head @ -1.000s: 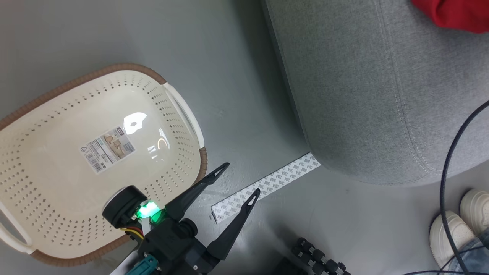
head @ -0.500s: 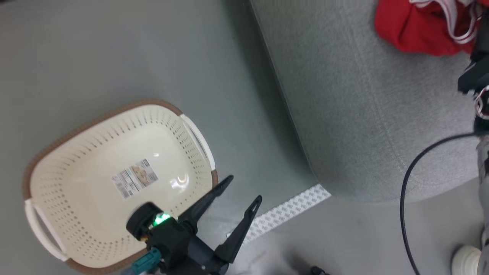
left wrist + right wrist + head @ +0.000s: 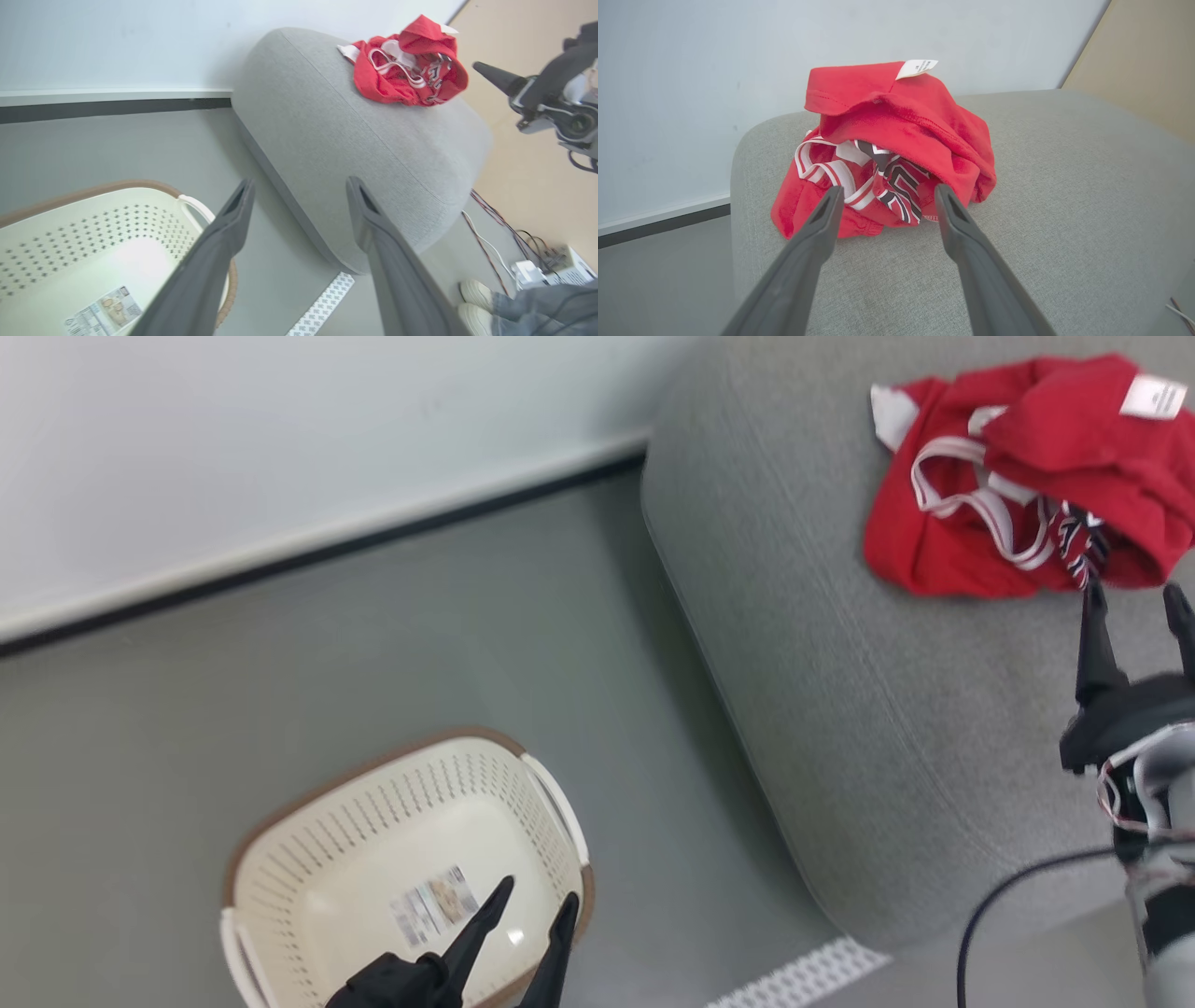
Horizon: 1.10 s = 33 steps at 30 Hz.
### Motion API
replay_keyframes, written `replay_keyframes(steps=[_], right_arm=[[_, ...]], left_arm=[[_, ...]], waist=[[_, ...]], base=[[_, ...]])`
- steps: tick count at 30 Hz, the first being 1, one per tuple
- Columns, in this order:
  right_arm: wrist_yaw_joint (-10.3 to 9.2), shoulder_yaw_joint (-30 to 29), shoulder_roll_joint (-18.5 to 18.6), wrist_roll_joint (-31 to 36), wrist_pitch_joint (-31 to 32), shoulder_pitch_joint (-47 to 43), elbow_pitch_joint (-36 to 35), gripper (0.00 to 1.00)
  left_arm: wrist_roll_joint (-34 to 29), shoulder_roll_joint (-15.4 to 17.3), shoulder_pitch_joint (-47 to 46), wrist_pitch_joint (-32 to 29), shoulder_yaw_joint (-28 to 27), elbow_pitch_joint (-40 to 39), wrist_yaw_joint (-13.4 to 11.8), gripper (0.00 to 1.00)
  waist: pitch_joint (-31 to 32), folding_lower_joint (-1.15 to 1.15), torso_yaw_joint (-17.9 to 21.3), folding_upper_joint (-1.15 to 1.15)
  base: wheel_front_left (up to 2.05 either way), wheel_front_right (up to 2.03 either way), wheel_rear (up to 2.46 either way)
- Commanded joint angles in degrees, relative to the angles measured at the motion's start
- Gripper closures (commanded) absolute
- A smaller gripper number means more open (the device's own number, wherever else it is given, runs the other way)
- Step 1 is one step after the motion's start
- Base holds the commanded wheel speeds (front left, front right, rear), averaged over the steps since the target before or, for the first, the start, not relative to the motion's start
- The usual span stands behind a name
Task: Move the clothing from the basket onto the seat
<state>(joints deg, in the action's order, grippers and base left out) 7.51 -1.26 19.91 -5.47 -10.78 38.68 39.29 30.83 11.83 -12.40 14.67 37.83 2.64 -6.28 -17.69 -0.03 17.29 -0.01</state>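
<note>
Clothing (image 3: 1018,513): a red bundle, down on the seat (image 3: 840,709), near its far end.
Right hand (image 3: 1132,593): fingers spread wide, gripping nothing, tips just beside the clothing.
Left hand (image 3: 537,891): released as well, hanging over the basket (image 3: 373,807).
Basket: on the floor (image 3: 373,644), apart from the seat, label (image 3: 434,905) on its bottom.

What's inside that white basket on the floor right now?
Just a paper label on the bottom of the basket; no clothes where I can see. The left end effector covers the near corner, so that part is hidden. The clothing lies on the sofa.
</note>
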Motion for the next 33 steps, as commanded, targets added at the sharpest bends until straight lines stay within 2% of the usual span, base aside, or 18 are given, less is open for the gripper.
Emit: replay_keyframes(steps=[1,5,7,15,19,21,27,33], right_arm=[[-0.04,-0.2,0.4,-0.8,-0.1,-3.0,-1.2,0.0],[-0.04,-1.7,-0.2,-1.2,0.0,-9.8,-6.4,0.0],[-0.04,-2.9,-1.7,-1.2,0.3,-13.5,-9.7,0.0],[-0.04,-6.3,-8.8,1.3,0.9,-24.5,-23.3,0.0],[-0.04,-8.0,-14.7,2.3,0.7,-30.2,-30.7,0.0],[-0.04,-7.7,-15.9,2.7,0.5,-32.0,-32.5,0.0],[-0.02,-3.1,-17.0,2.9,1.0,-36.6,-34.7,0.0],[-0.02,1.2,-17.0,3.0,0.9,-39.1,-34.1,0.0]], left_arm=[[0.7,-0.5,1.8,0.4,-0.9,0.8,-0.5,0.0],[-1.4,-2.2,4.6,0.6,-5.6,1.6,-3.1,0.0],[-2.1,-3.0,6.3,0.6,-8.2,1.6,-4.0,0.0],[-4.3,-4.9,9.9,0.6,-16.8,0.8,-5.0,0.0],[-5.4,-5.6,10.9,0.6,-21.6,1.1,-4.3,0.0],[-6.0,-5.9,11.5,0.6,-23.1,1.0,-3.7,0.0],[-9.2,-6.0,12.1,0.6,-27.9,1.9,-1.9,0.0],[-13.0,-6.3,13.1,0.6,-31.1,2.5,-0.1,0.0]], waist=[[10.9,0.03,-6.5,0.01],[14.8,0.03,-10.1,0.01],[16.4,0.03,-12.0,0.01],[19.3,0.03,-16.7,0.01],[20.6,0.03,-19.6,0.01],[21.0,0.03,-20.6,0.01],[22.4,0.03,-22.7,0.01],[22.9,0.03,-23.1,0.01]], base=[[0.0,0.0,0.0],[0.0,0.0,0.0],[0.0,0.0,0.0],[0.0,0.0,0.0],[0.0,0.0,0.0],[0.0,0.0,0.0],[0.0,0.0,0.0],[0.0,0.0,0.0]])
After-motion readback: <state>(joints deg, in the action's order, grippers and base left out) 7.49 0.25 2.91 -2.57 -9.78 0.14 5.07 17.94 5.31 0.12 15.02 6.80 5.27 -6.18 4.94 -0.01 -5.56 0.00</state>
